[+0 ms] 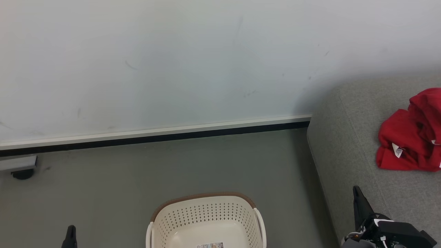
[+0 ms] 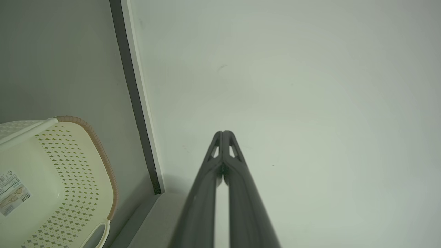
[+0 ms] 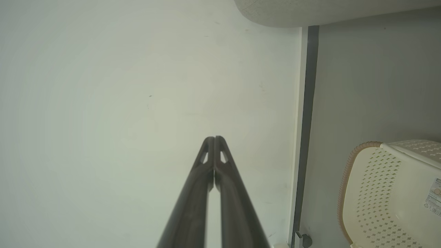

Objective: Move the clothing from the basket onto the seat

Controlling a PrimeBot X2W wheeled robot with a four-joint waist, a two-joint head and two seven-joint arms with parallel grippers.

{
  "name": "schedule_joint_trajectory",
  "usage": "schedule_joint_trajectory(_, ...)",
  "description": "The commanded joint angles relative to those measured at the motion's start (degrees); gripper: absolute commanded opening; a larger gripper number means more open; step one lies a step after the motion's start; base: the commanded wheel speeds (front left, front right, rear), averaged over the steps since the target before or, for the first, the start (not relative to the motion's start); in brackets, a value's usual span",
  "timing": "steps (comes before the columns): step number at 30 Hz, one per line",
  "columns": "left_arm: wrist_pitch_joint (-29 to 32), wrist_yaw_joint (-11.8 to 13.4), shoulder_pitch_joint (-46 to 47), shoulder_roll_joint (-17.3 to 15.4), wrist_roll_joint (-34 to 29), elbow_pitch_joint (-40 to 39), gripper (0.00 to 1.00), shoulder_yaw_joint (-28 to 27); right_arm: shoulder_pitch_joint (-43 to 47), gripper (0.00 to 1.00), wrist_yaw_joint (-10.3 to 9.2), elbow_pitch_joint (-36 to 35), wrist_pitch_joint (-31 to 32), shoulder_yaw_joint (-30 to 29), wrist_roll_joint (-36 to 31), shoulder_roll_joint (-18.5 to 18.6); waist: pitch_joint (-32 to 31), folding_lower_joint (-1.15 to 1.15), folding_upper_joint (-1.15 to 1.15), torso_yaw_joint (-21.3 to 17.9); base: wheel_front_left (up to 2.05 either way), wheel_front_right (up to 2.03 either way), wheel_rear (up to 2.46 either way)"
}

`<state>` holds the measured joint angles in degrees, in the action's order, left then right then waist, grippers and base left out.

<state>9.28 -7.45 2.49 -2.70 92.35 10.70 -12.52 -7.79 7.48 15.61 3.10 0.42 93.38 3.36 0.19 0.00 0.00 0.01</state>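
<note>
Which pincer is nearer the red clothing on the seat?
The right pincer, by the edge of the seat bearing the clothing; the left pincer sits beyond the basket.

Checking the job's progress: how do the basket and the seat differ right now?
The basket is cream perforated plastic with a brown rim; the seat is grey fabric. The red clothing lies on the seat; none shows in the basket's visible part.
</note>
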Motion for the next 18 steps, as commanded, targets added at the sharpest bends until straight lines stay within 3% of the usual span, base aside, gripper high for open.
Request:
schedule_joint_trajectory(1, 0.19, -0.12, 0.43, -0.33, 0.30, 0.16, 0.00, -0.21, -0.52, 0.00, 0.02, 0.01, 0.32, -0.03, 0.34, -0.13, 0.00, 0.00, 0.00, 0.00, 0.00, 0.00, 0.00)
schedule_joint_trajectory(18, 0.19, -0.12, 0.41, -0.32, 0.30, 0.15, 0.00, -0.23, -0.52, 0.00, 0.02, 0.02, 0.36, -0.21, 0.09, -0.24, 0.00, 0.00, 0.00, 0.00, 0.00, 0.00, 0.00)
